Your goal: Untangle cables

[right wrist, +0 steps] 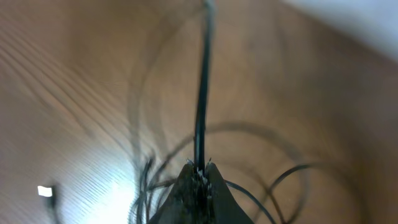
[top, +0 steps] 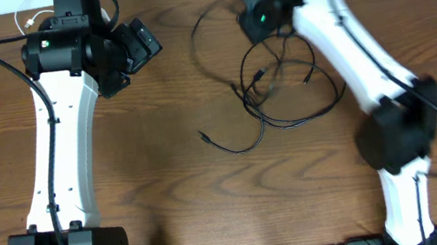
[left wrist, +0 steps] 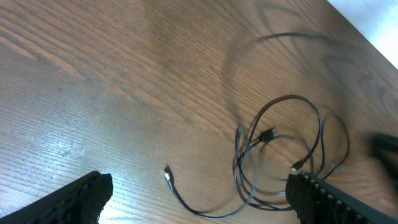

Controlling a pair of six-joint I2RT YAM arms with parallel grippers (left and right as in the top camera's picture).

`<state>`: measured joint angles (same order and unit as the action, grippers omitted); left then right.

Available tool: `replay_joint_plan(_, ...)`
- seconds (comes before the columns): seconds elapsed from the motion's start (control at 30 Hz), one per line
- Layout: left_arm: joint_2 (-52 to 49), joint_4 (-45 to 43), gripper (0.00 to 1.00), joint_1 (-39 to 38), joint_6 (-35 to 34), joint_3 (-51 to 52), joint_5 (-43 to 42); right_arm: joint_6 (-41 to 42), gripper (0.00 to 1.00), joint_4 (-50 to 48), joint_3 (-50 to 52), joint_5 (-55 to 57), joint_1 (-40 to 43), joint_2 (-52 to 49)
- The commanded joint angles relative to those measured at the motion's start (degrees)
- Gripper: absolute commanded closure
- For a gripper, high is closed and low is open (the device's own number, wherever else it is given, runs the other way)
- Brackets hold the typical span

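Pinching one black cable (right wrist: 200, 106) between right jaws, remaining cables (left wrist: 267, 133) looped below

Table (top: 216, 219): brown wood grain, low sheen. Cables (left wrist: 268, 133): thin, blk, smooth sheath. Arm shells (top: 63, 138): glossy wht plastic.

The left arm (top: 60, 148) extended forward from its base, nearly straight, with the wrist turned inward toward the centre. The left end effector (left wrist: 198, 186) was held with its jaws spread wide and gripped nothing. The right arm (top: 346, 41) reached diagonally forward and inward, and its outline was blurred in the overhead view. The right end effector (right wrist: 202, 171) was closed, with its fingertips pinched together on a black cable (right wrist: 201, 93).
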<state>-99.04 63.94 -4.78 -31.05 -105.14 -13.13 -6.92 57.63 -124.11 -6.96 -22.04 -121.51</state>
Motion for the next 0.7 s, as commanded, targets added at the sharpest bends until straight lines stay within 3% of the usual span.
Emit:
replay_joint_plan(0.0, -0.31, 0.11, 0.05, -0.07, 0.81, 0.46, 0.98, 0.92, 0.99, -2.16, -2.21, 0.0, -0.17, 10.08)
replay_joint_plan(0.33, -0.31, 0.11, 0.05, -0.07, 0.81, 0.46, 0.98, 2.82, 0.99, -18.01, -2.21, 0.98, -0.13, 26.27)
replay_joint_plan(0.67, -0.31, 0.11, 0.05, -0.07, 0.81, 0.46, 0.98, 4.74, 0.99, -36.24, -2.23, 8.37, -0.11, 32.44)
